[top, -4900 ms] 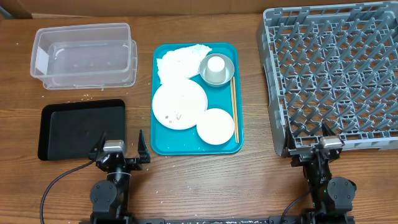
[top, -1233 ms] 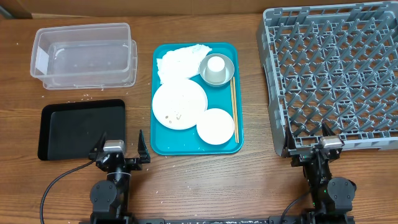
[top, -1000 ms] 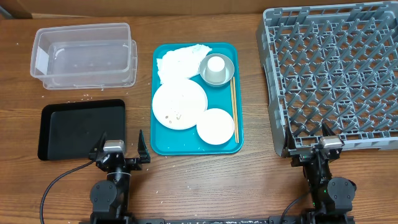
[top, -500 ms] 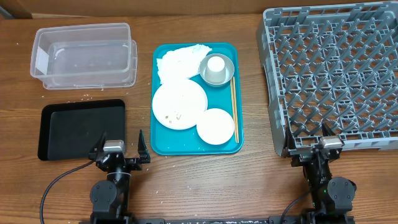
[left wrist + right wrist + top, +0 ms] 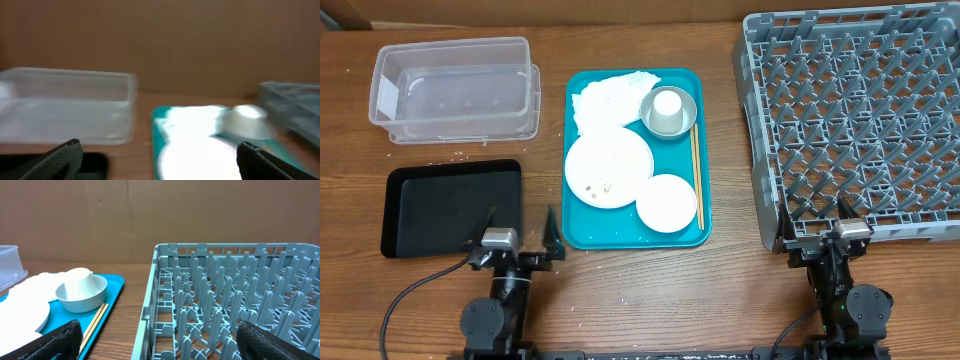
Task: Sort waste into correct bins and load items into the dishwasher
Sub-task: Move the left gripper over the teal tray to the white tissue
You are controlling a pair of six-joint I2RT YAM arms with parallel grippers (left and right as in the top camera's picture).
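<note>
**Left arm stirs; nothing lifted yet.**
Your left claw (image 5: 518, 238), fingers spread wide and empty, has shifted slightly from its place half a second ago, and its wrist view is smeared. The right claw (image 5: 817, 225), likewise spread and empty, sits unmoved at the near edge of the dish rack (image 5: 860, 120). On the teal tray (image 5: 620, 230) the napkin (image 5: 605, 98), cup (image 5: 667, 110) in the white bowl (image 5: 688, 122), large plate (image 5: 608, 168), smaller plate (image 5: 667, 203) and chopsticks (image 5: 696, 175) lie untouched. The clear tub (image 5: 455, 90) and black tray (image 5: 450, 205) stand left on the desk (image 5: 720, 290). This looks like the opening reach, with all the sorting still ahead.
</note>
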